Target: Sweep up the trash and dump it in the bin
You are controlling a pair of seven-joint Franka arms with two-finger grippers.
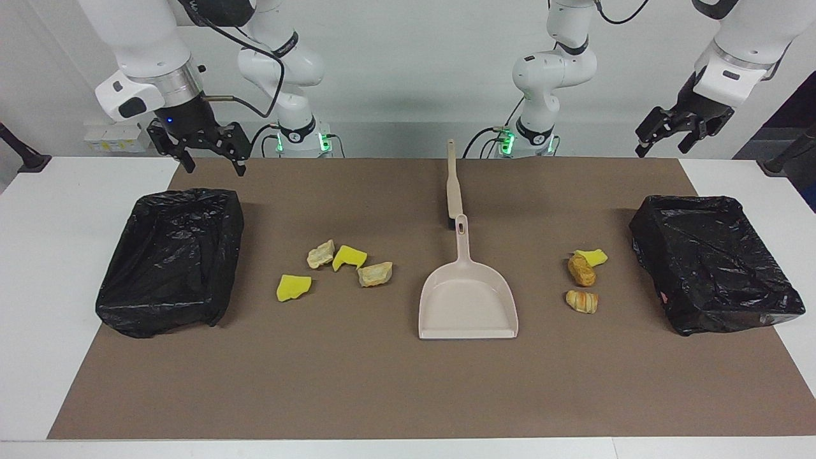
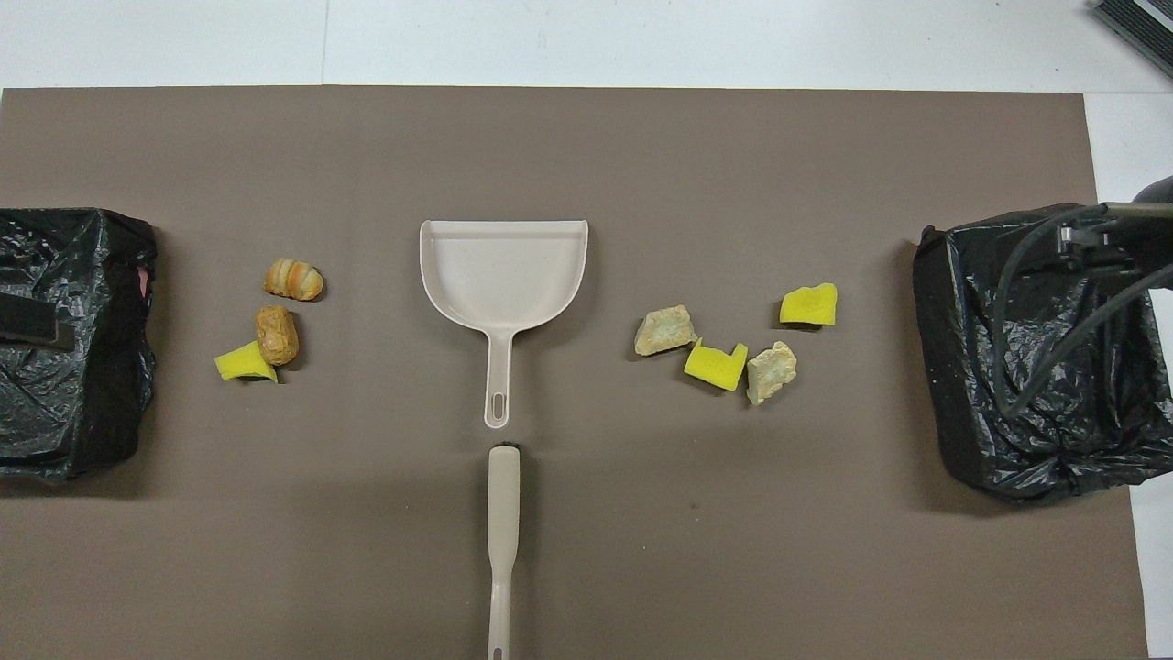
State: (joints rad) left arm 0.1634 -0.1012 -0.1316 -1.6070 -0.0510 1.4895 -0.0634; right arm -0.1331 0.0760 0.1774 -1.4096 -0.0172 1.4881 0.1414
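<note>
Yellow and tan trash lies beside my dustpan (brush nearer the robots); left gripper and right gripper wait aloft, jaws apart, empty.

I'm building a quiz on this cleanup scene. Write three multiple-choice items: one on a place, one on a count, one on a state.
1. Where does the dustpan lie?
A. in a bin
B. between the two trash groups
C. on the brush

2. How many yellow sponge pieces are on the mat?
A. one
B. three
C. five

3. How are the left gripper and right gripper?
A. both open, holding nothing
B. left gripping the brush
C. right gripping the dustpan

Key:
1 B, scraps lie on either side of it.
2 B, two at the right arm's end, one at the left's.
3 A, both hang in the air near their bases.
</note>
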